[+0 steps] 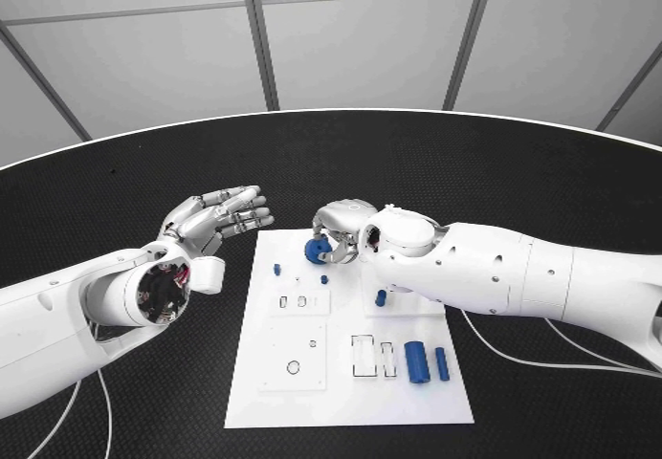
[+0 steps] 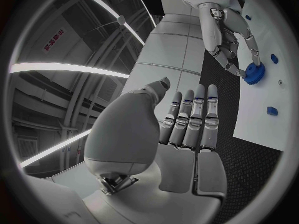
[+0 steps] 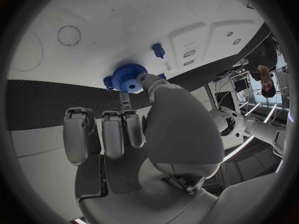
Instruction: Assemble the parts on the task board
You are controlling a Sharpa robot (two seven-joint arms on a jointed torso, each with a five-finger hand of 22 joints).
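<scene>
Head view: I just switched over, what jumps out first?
The right hand pinches a blue gear at the far end of the white task board. The left hand hangs open, holding nothing, just off the board's far left corner. Two blue cylinders lie side by side near the board's near right edge.

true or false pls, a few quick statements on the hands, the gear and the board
1. The right hand holds a blue gear. True.
2. The left hand grips a blue rod. False: it holds nothing, fingers apart, beside the board.
3. Two blue rods lie on the board, on the robot's right. True.
4. The gear lies flat on the black table. False: it is in the right hand, over the board's far end.
</scene>
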